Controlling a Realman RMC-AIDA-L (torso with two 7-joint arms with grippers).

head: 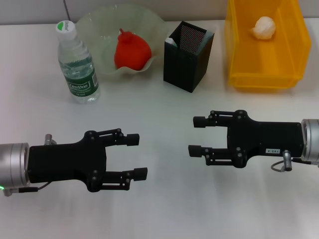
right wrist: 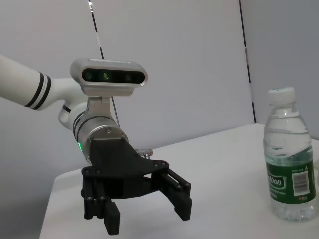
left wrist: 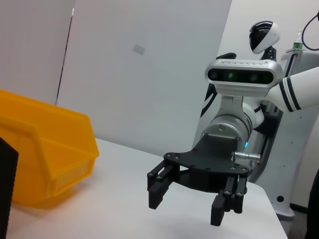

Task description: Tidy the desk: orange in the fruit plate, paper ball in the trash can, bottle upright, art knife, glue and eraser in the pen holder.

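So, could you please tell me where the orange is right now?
In the head view, the orange sits in the fruit plate, between the upright bottle and the pen holder.

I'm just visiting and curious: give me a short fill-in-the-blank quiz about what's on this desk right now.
1. The orange lies in the ____ plate.
2. The paper ball sits inside the ____ trash can.
3. The bottle stands ____ on the table.
4. The left hand and right hand both hold ____.

Missing words: fruit; yellow; upright; nothing
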